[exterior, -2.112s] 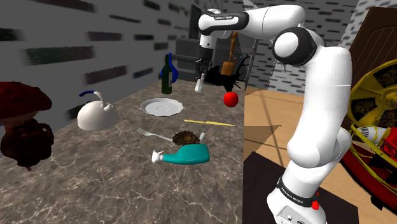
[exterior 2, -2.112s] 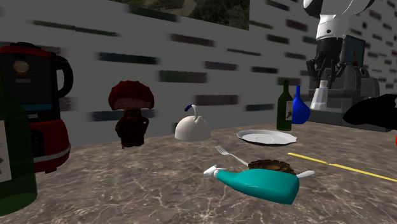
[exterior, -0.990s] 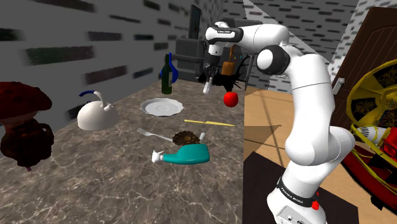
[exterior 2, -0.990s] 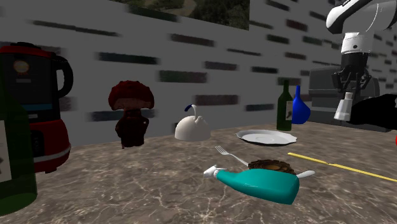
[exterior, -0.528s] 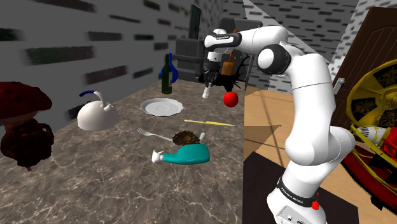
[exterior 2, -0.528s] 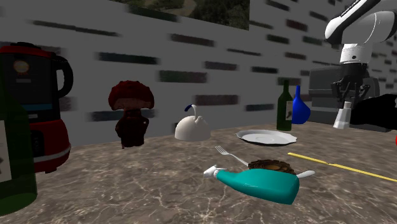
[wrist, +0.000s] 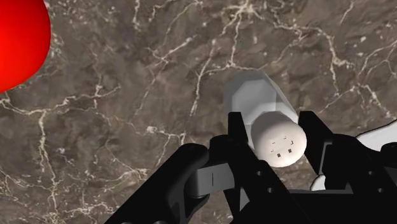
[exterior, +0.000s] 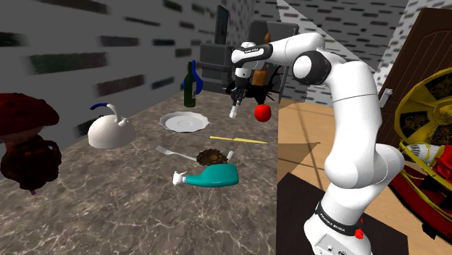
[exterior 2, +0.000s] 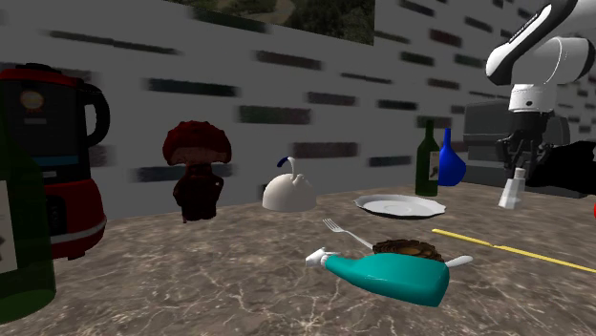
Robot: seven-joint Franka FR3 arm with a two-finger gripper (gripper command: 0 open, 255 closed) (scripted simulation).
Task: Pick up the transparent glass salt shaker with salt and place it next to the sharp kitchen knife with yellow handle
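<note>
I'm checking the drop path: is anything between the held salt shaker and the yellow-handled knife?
Nothing visible. The salt shaker, clasped in the tool, hangs over bare counter just past the knife. The red apple and the plate sit off to either side.

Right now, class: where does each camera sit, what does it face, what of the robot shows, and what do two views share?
Shoulder view: beside the stand, looking over the table; arm and stand show.
Second exterior view: low across the table, facing the wall; arm shows.
Wrist view: on the wrist, looking down; tool clasps the shaker.
Exterior views share the plate.
</note>
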